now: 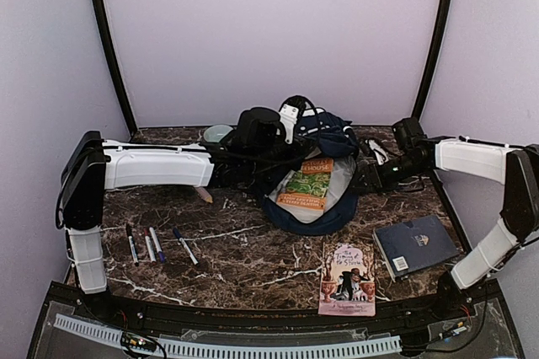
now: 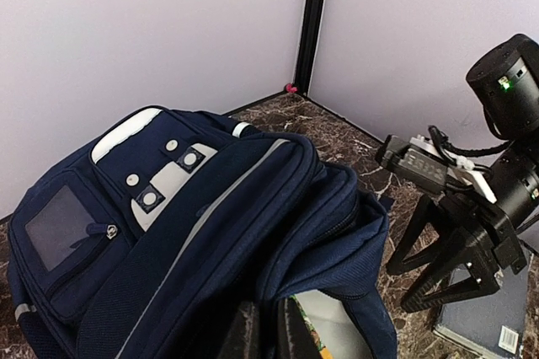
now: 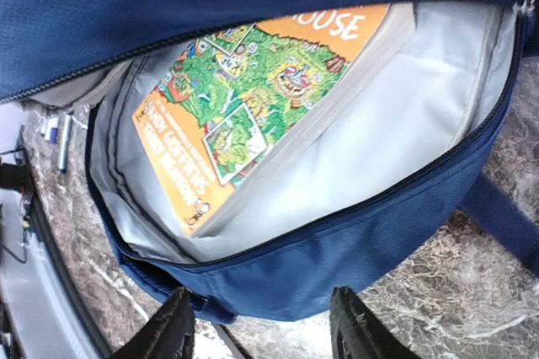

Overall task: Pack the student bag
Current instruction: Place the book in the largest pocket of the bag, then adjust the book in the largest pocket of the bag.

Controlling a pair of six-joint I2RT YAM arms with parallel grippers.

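Orange book inside student bag, cover reads "HOUSE".

The student bag is navy blue, with white stripe trim and a grey-white front patch; its lining is pale grey; the orange book inside the bag has a green illustrated cover; under the bag, the worktop is dark brown marble, white-veined; near the bag lie a dark blue book and a pink book.
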